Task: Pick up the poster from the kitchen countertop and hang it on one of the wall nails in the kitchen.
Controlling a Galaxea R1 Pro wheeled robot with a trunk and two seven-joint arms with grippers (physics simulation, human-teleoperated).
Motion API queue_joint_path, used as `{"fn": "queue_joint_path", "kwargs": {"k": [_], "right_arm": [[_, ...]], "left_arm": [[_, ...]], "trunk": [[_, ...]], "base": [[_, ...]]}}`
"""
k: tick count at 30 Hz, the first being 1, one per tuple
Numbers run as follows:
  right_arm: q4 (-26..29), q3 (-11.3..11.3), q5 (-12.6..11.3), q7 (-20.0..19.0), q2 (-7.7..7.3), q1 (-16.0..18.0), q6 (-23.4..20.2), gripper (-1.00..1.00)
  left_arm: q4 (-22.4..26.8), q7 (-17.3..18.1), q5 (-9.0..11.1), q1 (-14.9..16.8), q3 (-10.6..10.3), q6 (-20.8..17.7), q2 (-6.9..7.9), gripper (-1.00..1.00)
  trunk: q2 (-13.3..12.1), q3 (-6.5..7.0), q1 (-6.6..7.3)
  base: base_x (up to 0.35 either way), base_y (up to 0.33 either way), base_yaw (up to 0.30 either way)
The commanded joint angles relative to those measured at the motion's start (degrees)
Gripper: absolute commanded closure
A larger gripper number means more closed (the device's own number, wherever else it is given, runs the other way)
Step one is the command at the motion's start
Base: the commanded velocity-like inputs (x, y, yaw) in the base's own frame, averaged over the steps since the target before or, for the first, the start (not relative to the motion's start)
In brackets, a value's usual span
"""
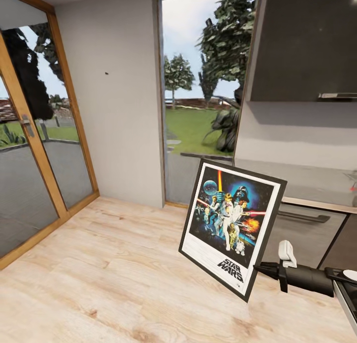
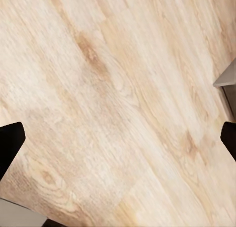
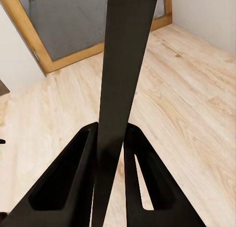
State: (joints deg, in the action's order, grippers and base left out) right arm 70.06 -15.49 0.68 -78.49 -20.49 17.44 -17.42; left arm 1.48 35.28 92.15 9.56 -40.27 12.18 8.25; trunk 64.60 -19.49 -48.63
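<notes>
A: Where is the upright rectangular Star Wars poster [image 1: 232, 228], with its colourful figures on dark blue, white border and thin black frame?

B: It is held clear of the pale wooden plank floor [image 1: 114, 278], tilted slightly, in front of the grey kitchen cabinets [image 1: 302, 229]. Its lower right edge is pinched by the black two-fingered right hand [image 1: 259, 268]; in the right wrist view the frame [image 3: 123, 74] is seen edge-on, clamped between the two fingers [image 3: 73, 182].

A: And the left hand?

B: Its dark fingertips [image 2: 10, 143] are seen far apart over bare floor, with nothing between them, so it is taken to be released.

A: How is the poster expected to handle?

B: It is judged stiff, thin and light. Held at one corner, it may swing or slip, so a firm edge grip is advised.

A: The target?

B: A small dark nail [image 1: 107, 73] is seen on the grey wall [image 1: 114, 135], well apart from the poster.
</notes>
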Motion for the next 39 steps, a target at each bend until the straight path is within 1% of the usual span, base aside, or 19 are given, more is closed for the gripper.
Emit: {"fn": "queue_joint_path", "kwargs": {"k": [1,39], "right_arm": [[0.0,-0.1,0.0,-0.4,0.01,0.0,-0.8,1.0],[0.0,-0.1,-0.2,-0.4,0.01,0.0,-0.9,1.0]], "left_arm": [[0.0,0.1,0.3,0.0,-0.5,0.3,0.01,-1.0],[0.0,0.1,0.3,0.0,-0.5,0.3,0.01,-1.0]], "trunk": [[-0.4,0.12,0.22],[-15.6,6.94,8.57]], "base": [[0.0,0.0,0.0],[0.0,0.0,0.0]]}}
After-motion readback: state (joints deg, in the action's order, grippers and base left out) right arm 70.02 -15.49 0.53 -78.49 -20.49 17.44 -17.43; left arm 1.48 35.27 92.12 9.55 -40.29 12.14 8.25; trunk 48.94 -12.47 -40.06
